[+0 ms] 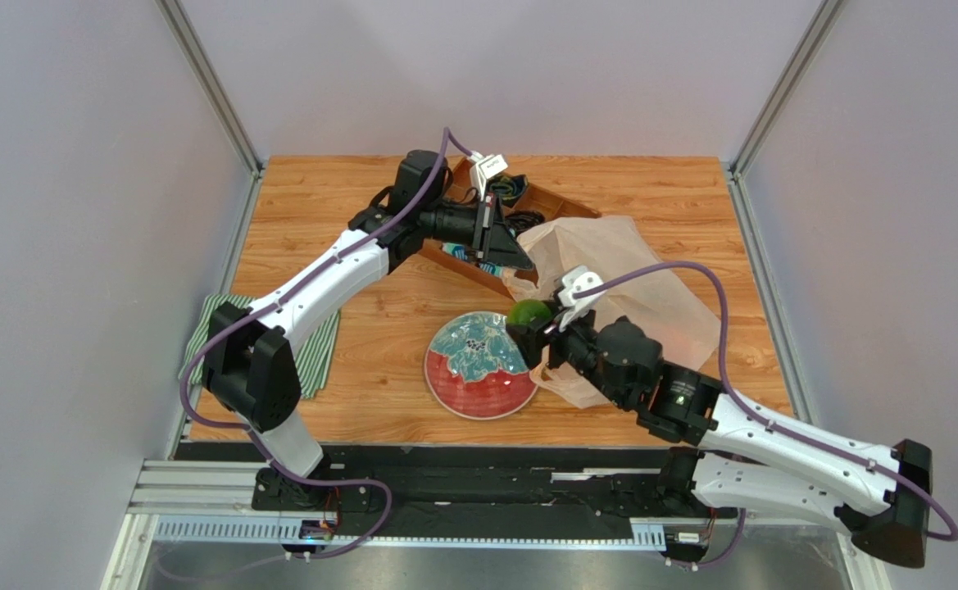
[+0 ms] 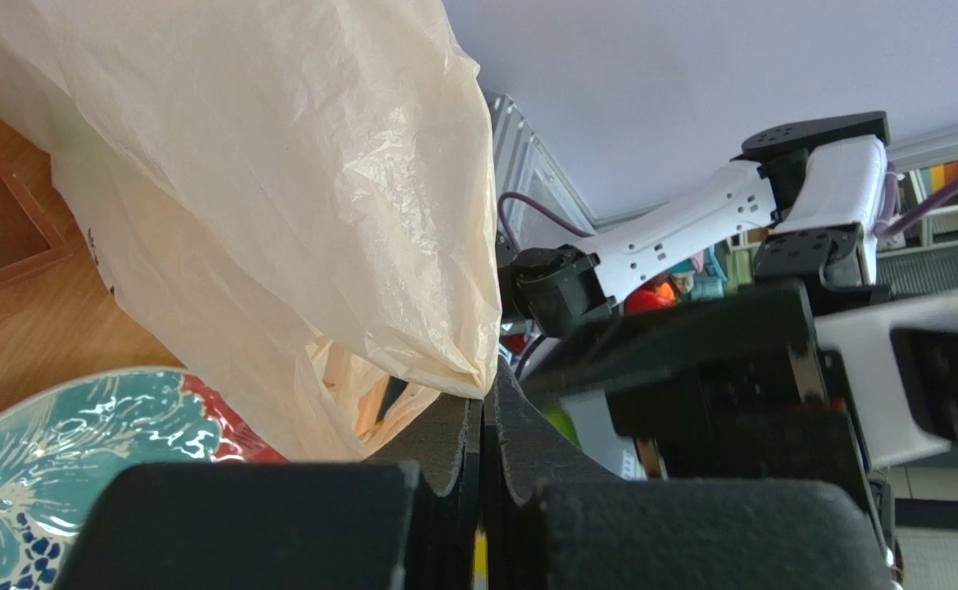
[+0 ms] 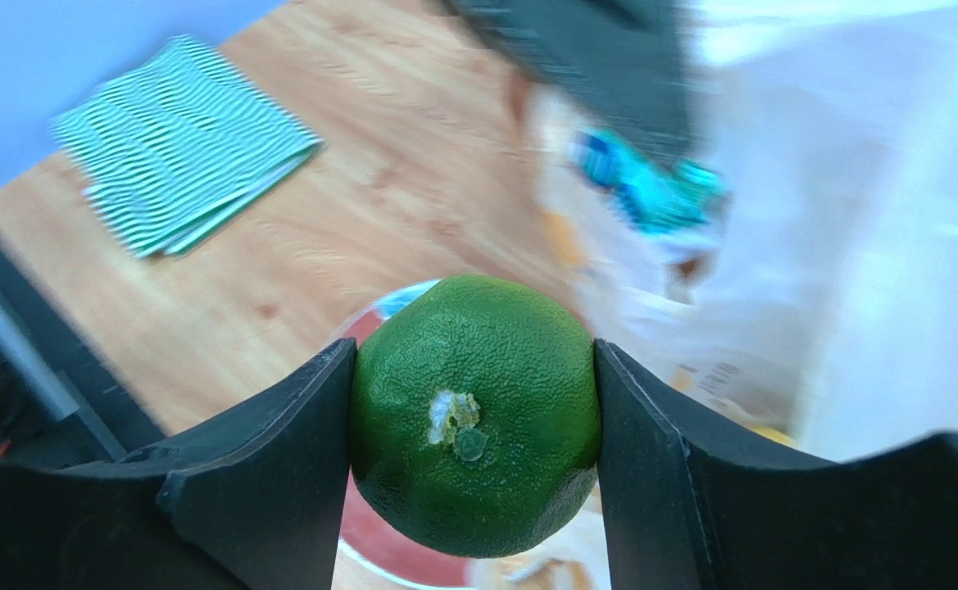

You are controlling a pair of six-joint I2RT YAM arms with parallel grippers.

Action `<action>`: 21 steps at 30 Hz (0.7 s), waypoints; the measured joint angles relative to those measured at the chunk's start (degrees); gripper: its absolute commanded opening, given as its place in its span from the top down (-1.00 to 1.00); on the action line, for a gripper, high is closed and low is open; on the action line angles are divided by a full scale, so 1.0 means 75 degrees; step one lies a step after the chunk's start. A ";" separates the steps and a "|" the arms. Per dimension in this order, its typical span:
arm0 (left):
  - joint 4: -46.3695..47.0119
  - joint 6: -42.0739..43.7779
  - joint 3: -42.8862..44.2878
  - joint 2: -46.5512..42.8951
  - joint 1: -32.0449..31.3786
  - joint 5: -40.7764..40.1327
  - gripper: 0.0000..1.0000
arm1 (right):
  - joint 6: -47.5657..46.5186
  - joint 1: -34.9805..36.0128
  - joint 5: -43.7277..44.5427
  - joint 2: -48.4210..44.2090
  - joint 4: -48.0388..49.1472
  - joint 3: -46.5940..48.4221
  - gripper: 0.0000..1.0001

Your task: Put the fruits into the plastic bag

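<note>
One green fruit (image 3: 475, 412) is in hand, clamped across its widest part between the right fingers (image 3: 262, 467). They stand fairly wide, one pad flat on each flank, with the stem scar facing the wrist camera. The fruit hangs over the far right rim of the plate (image 1: 484, 396), just beside the near left edge of the bag (image 1: 644, 295).

The bag lies crumpled right of centre on the surface (image 1: 324, 197), with the tray (image 1: 558, 203) touching its far left side. The left fingers (image 2: 441, 455) are fully shut on a pinch of the bag's film at its far left edge and hold it lifted, so that a mouth seems to face the fruit.

The fruit looks firm, round and waxy, likely of moderate weight. A grip off the middle could squeeze it out sideways, so the present hold suits it.

The bag is thin, limp and light, with no shape of its own. It is best taken at the rim or a handle, never dragged. It will probably sag under the fruit, so a low release well inside looks safest. Whether other fruit is already inside, I cannot tell.
</note>
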 measured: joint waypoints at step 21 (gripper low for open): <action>0.0000 -0.0003 0.0000 0.0000 0.0000 0.0003 1.00 | 0.0874 -0.1711 0.1154 0.2841 -0.1306 0.0903 0.49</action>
